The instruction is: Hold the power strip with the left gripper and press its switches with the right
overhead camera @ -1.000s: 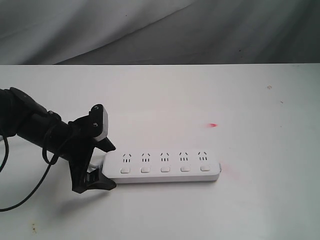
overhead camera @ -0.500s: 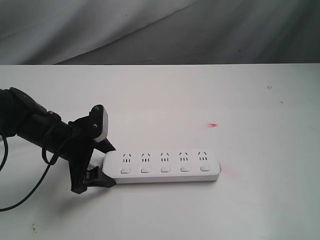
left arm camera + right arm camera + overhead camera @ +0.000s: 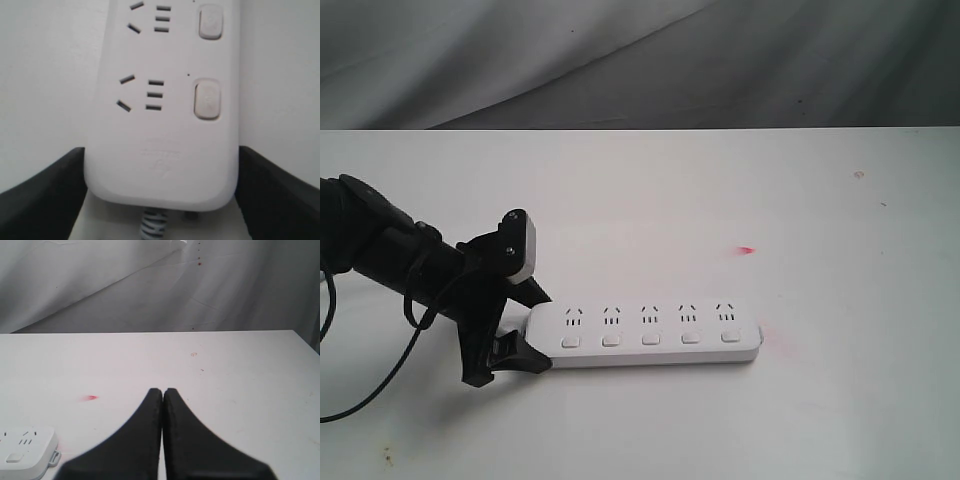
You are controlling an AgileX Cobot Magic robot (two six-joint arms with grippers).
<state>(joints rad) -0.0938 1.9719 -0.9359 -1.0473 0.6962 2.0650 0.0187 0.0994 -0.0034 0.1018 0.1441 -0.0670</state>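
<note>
Power strip (image 3: 645,333), five switches (image 3: 650,339), gripped between left fingers (image 3: 40,200); both right fingers (image 3: 145,440) closed.

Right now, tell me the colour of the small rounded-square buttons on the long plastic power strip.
White buttons, matching the power strip; best seen in the left wrist view.

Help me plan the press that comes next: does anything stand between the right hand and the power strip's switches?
Nothing visible does. The shut right hand points over bare table; only a flat red mark lies on it, near the power strip. The switches are uncovered.
</note>
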